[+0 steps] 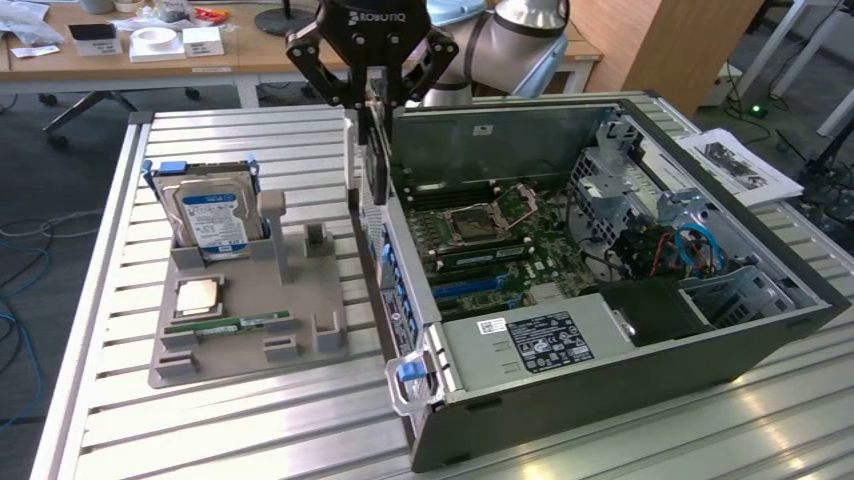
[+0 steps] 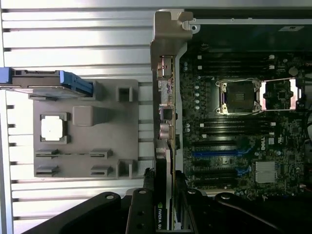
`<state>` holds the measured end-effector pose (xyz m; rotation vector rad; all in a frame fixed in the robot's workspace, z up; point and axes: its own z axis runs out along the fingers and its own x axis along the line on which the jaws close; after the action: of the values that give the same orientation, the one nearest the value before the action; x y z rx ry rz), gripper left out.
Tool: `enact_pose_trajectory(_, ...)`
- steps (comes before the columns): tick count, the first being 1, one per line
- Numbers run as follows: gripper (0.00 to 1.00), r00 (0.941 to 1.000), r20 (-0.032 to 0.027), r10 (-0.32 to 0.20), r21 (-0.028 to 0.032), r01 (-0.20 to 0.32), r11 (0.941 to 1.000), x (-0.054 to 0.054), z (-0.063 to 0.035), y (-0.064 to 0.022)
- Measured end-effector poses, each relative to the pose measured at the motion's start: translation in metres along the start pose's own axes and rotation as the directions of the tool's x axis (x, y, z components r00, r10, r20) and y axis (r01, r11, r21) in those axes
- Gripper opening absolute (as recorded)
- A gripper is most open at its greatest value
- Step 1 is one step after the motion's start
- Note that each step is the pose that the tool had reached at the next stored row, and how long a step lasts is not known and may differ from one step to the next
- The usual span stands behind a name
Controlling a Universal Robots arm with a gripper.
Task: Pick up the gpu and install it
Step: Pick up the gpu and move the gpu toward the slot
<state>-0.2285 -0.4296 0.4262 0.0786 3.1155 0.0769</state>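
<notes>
GPU (image 1: 378,165) is off the table, hanging upright and edge-on. It is a slim dark board with its silver end bracket on the exterior view's left. Its lower end sits right at the top of the rear wall of the computer case (image 1: 747,345), and I cannot tell whether the two touch. In the wrist view the GPU (image 2: 165,97) runs along that rear wall, with the bracket's ports showing and a green-lettered label up near the fingers.

Gripper (image 1: 374,105) is clamped on the card's upper edge, one black finger on each face of the board. From the wrist, the gripper (image 2: 163,200) straddles the card in the same way.

The case lies on its side, open, with the motherboard (image 1: 514,255) exposed. The CPU socket (image 2: 239,95) has its latch frame swung open. The blue expansion slots (image 2: 219,153) lie beside the card, inside the rear wall. The power supply (image 1: 547,340) sits at the near end of the case.

A grey parts tray (image 1: 227,355) sits just beside the case, on the exterior view's left. On it:
- a hard drive (image 1: 214,215) with a blue-white label, standing upright in its slot
- a processor chip (image 1: 198,293), lying flat
- a green memory stick (image 1: 247,324), standing on its long edge in front of the chip

Everything rests on a slatted aluminium table (image 1: 240,140).
</notes>
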Motion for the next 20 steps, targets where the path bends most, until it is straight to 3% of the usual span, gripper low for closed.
enact_pose_trajectory(20,0.27,1.0,0.0,0.0,0.0,0.0,1.0,-0.046,0.0012,0.0036)
